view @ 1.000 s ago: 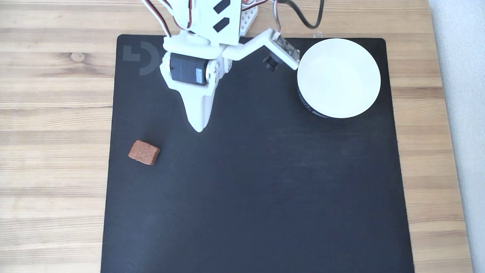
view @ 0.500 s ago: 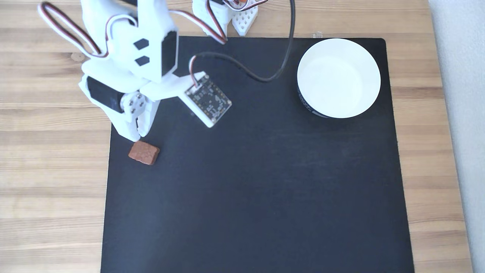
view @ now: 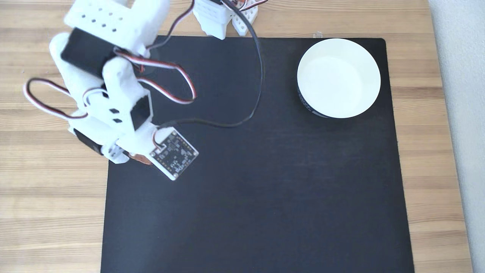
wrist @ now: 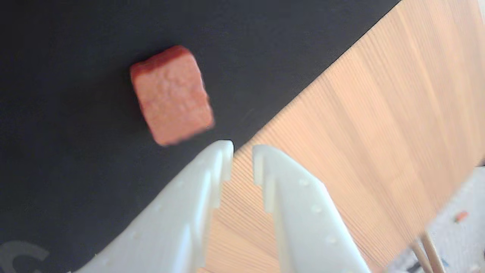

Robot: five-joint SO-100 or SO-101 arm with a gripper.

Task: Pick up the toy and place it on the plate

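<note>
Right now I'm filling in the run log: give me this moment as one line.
phase: approach | gripper: jaws slightly apart, nothing between them | toy: on mat, ahead of tips, ungrasped | plate: holds nothing

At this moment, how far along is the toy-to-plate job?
Early. Done: nothing placed; the plate is empty. In hand: the pincer hovers beside the toy, fingers nearly together and gripping nothing; the toy lies on the black mat near its edge. Left: grasp, lift, carry across, release.
</note>
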